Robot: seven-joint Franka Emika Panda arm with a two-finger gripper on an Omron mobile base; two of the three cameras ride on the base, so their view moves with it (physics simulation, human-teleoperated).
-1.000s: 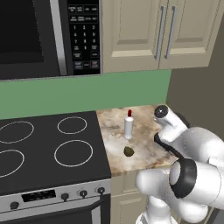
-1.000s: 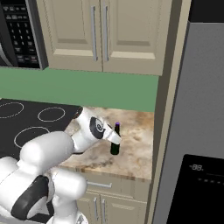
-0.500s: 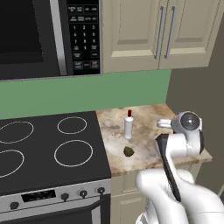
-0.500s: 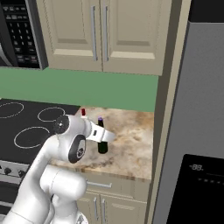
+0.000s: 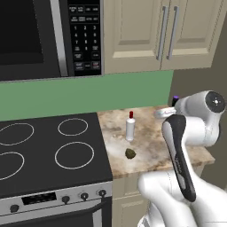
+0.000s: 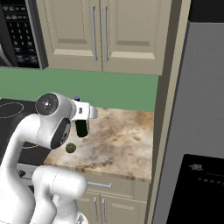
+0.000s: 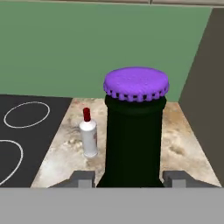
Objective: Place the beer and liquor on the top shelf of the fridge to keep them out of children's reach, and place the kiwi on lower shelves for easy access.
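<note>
The gripper (image 7: 129, 178) is clamped on the beer (image 7: 134, 135), which stands upright between its fingertips, purple cap on top, raised above the counter (image 6: 118, 140). The liquor (image 5: 130, 126) stands on the counter near the stove (image 5: 48, 150), with the kiwi (image 5: 130, 154) just in front of it.

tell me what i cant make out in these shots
- Beer: in the hand view its base is cut off by the bottom edge; in the left base view the arm hides all but the cap.
- Gripper: its contact with the beer is hidden behind the bottle in the hand view.
- Fridge: door shut and cropped in the right base view, so the shelves are hidden.
- Kiwi: too small to show detail.
</note>
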